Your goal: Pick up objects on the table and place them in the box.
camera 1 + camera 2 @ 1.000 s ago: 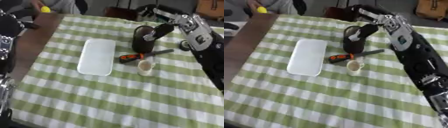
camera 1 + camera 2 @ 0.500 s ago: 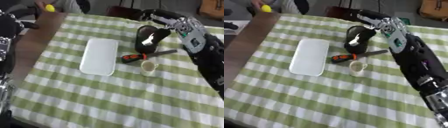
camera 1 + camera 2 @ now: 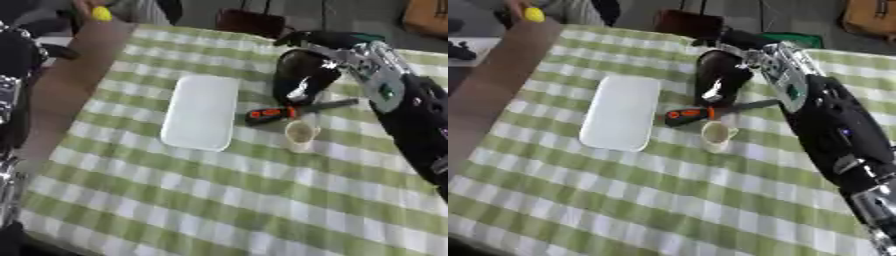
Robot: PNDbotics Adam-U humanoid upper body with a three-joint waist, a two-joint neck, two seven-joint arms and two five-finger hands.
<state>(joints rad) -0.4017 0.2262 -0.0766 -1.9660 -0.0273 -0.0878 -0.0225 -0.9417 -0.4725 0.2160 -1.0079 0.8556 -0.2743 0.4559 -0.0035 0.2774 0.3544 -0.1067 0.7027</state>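
Slowly, right hand [image 3: 328, 52] has curled its fingers round the dark cup [image 3: 299, 79]; hold it upright when lifting.

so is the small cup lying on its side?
No, the small cup stands upright with its mouth facing up, just below the orange-handled screwdriver.

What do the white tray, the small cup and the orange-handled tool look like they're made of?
White tray: probably plastic or foam, matte, with rounded corners and no glare. Small cup: pale, possibly paper or ceramic; cannot tell. Tool: orange-and-black handle looks like plastic or rubber, and its grey shaft looks like dull metal.
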